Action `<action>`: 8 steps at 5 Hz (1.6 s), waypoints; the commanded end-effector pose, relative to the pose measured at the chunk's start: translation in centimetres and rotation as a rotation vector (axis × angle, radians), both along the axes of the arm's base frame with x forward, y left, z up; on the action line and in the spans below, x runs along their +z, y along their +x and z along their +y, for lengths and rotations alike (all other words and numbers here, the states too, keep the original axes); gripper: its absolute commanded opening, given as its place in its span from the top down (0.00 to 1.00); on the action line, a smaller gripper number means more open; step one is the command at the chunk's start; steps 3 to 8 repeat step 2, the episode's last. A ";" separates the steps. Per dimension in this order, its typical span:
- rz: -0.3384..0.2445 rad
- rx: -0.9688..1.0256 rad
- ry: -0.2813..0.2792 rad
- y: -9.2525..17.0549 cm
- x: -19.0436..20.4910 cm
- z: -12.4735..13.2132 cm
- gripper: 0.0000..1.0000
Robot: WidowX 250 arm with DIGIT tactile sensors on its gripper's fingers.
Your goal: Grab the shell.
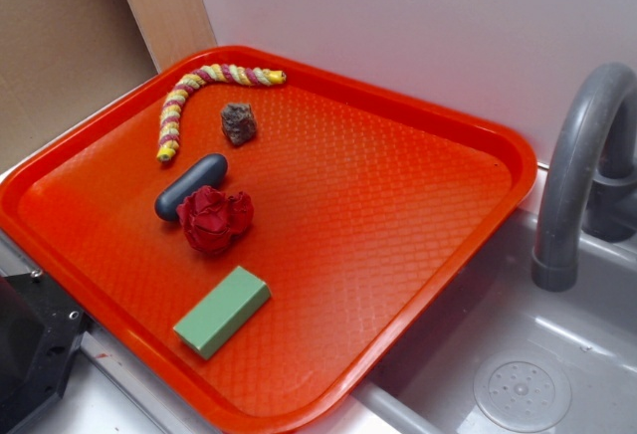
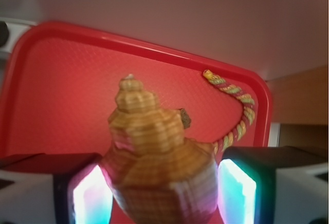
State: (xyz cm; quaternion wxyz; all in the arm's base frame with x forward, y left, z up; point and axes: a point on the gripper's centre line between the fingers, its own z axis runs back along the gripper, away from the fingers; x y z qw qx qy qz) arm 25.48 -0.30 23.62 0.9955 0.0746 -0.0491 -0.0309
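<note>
High oblique exterior, close forward-facing wrist view, shared tray (image 1: 468, 170).

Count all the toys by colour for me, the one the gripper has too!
Red: 1, crumpled cloth
Green: 1, block
Dark blue-grey: 1, capsule
Grey-brown: 1, rock
Yellow-and-red: 1, rope
Tan: 1, shell, in the gripper
Total: 6

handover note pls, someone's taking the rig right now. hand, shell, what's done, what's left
Hand: shut on the shell, wide end between the fingers, tip pointing away, per the wrist view. It is lifted off the tray; the exterior view shows no shell there.
On the tray: striped rope, small rock, dark grey capsule, red crumpled cloth, green block.
Done: shell grabbed.
Left: carry the shell on and set it down; the hand is still moving.
</note>
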 end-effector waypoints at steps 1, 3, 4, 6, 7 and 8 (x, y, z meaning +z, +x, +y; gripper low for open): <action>-0.122 0.026 -0.029 -0.5 5.3 -3.1 1.00; -0.105 0.040 -0.018 -0.4 4.1 -3.0 1.00; -0.105 0.040 -0.018 -0.4 4.1 -3.0 1.00; -0.105 0.040 -0.018 -0.4 4.1 -3.0 1.00; -0.105 0.040 -0.018 -0.4 4.1 -3.0 1.00; -0.105 0.040 -0.018 -0.4 4.1 -3.0 1.00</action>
